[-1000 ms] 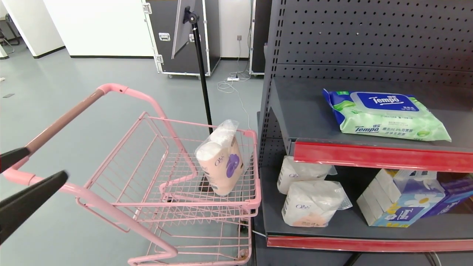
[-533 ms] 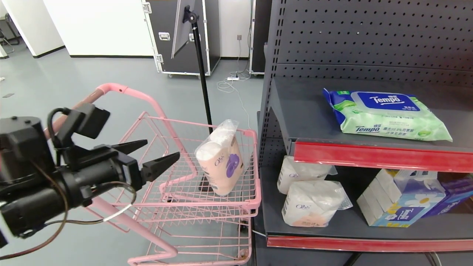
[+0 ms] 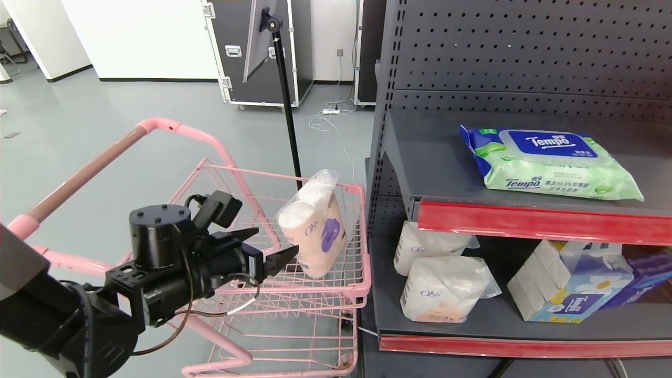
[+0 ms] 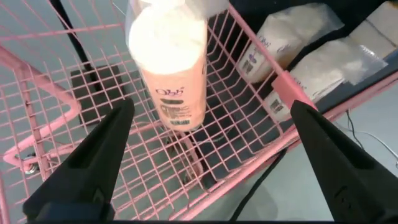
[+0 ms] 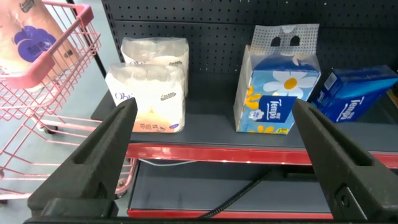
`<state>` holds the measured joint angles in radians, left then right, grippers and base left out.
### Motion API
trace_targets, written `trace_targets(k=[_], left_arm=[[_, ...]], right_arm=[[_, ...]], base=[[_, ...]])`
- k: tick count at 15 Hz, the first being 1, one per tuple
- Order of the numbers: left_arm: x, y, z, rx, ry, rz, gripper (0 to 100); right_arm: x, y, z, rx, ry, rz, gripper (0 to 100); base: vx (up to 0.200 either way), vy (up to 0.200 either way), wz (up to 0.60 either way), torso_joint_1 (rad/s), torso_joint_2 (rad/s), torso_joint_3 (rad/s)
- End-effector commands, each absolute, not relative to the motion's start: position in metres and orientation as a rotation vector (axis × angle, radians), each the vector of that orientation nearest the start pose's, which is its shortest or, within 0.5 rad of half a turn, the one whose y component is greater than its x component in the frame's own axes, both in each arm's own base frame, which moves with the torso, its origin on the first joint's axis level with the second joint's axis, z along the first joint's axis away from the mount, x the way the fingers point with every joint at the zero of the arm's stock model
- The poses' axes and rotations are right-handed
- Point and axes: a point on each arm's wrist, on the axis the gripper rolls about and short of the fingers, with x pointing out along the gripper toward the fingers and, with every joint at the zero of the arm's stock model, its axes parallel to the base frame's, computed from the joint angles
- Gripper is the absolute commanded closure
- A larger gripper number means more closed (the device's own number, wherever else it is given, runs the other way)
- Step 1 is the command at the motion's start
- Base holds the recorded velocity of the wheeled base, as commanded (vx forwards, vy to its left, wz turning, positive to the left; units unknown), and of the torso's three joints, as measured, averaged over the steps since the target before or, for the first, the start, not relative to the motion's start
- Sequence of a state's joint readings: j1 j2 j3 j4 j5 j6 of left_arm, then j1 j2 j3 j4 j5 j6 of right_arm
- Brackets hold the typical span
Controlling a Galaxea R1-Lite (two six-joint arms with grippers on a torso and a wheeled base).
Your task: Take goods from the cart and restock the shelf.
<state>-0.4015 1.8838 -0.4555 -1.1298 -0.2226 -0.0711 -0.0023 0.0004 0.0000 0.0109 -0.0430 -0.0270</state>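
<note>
A clear pack of cotton pads stands upright in the pink cart's upper basket, against its shelf-side wall. My left gripper is open inside the basket, with its fingertips just short of the pack's left side. In the left wrist view the pack stands on the wire mesh just beyond my open left gripper. My right gripper is open and holds nothing, facing the lower shelf, where two similar packs stand.
The upper shelf holds a green wet-wipe pack with bare room to its left. On the lower shelf are two cotton pad packs, a tissue multipack and a blue box. A black stand pole rises behind the cart.
My left arm has swung from the view's lower left edge forward and right into the cart basket, and its open fingers now reach the cotton pad pack. The pack and cart stayed put.
</note>
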Motion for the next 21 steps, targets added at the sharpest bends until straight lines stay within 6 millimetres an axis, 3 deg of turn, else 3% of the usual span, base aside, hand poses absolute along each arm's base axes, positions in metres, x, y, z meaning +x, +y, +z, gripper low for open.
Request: trace_targets(k=[1, 8, 16, 21], left_arm=[[0.274, -0.123, 0.069, -0.032, 0.388, -0.606, 0], [0.306, -0.135, 0.044, -0.021, 0.407, -0.556, 0], [0.349, -0.153, 0.035, -0.030, 0.333, -0.561, 0], [0.359, -0.158, 0.029, -0.031, 0.326, -0.564, 0]], right_arm=[[-0.023, -0.001, 0.074, -0.028, 0.013, -0.046, 0], [-0.023, -0.001, 0.074, -0.028, 0.011, -0.046, 0], [-0.023, -0.001, 0.074, -0.028, 0.013, -0.046, 0], [-0.023, -0.001, 0.074, -0.028, 0.013, -0.046, 0]], base=[[0.000, 0.000, 0.00, 0.000, 0.00, 0.000], [0.000, 0.000, 0.00, 0.000, 0.00, 0.000], [0.000, 0.000, 0.00, 0.000, 0.00, 0.000], [0.000, 0.000, 0.00, 0.000, 0.00, 0.000]])
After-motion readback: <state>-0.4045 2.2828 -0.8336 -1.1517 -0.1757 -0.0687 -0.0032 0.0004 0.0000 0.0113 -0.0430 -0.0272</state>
